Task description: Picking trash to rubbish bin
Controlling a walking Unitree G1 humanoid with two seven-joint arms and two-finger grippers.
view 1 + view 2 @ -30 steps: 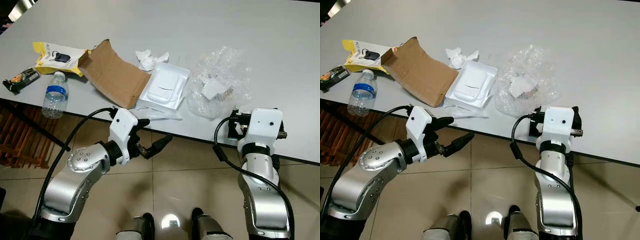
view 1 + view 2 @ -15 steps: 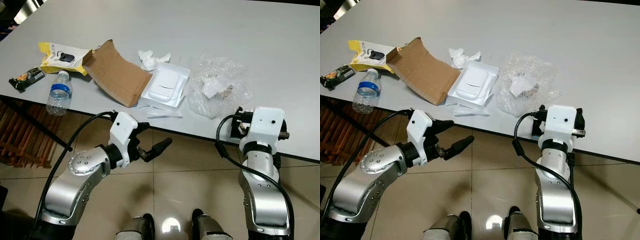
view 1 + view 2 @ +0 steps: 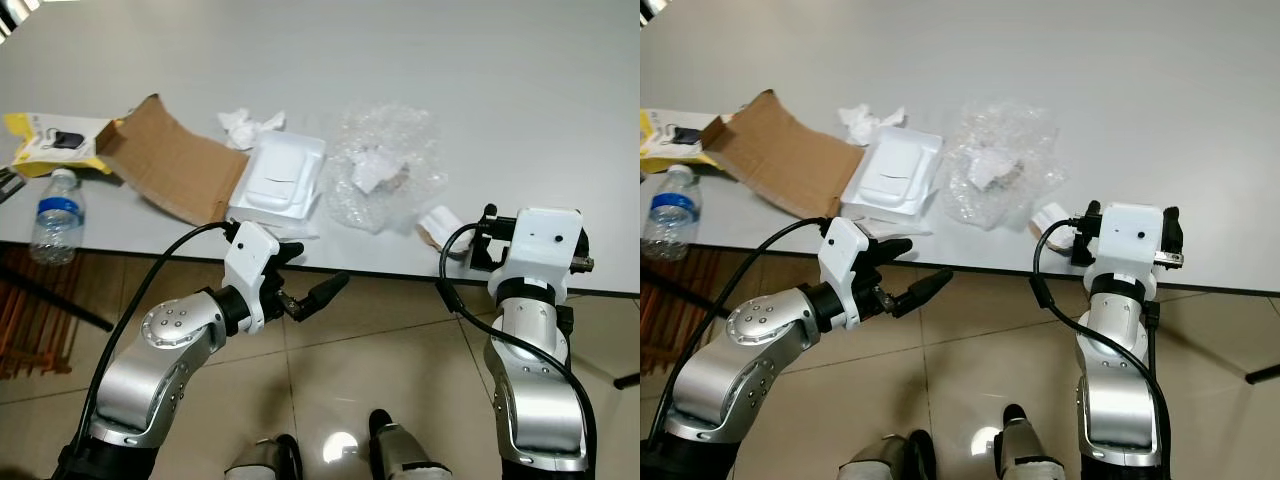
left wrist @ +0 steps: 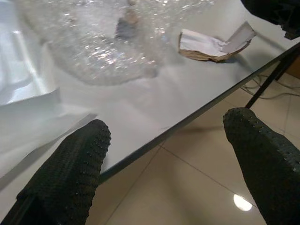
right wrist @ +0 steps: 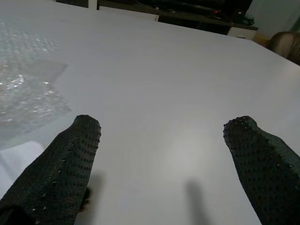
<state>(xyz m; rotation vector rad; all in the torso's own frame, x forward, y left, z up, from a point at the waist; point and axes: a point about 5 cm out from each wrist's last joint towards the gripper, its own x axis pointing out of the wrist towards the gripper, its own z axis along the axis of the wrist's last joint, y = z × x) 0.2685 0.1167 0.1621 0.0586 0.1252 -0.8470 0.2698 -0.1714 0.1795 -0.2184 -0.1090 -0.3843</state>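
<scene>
here the torn paper scrap [image 3: 440, 222] lies at the desk [image 3: 520, 90] front edge, just beside the right end effector [image 5: 161, 154], which hovers over the desk spread wide and empty. its long axis runs roughly along the edge. the left end effector [image 3: 312, 290], also wide open and empty, hovers at the edge, farther off.

yellow packet [image 3: 45, 146]: cut by pic edge, print too small to read
right gripper [image 5: 161, 154]: fingertips in view
</scene>
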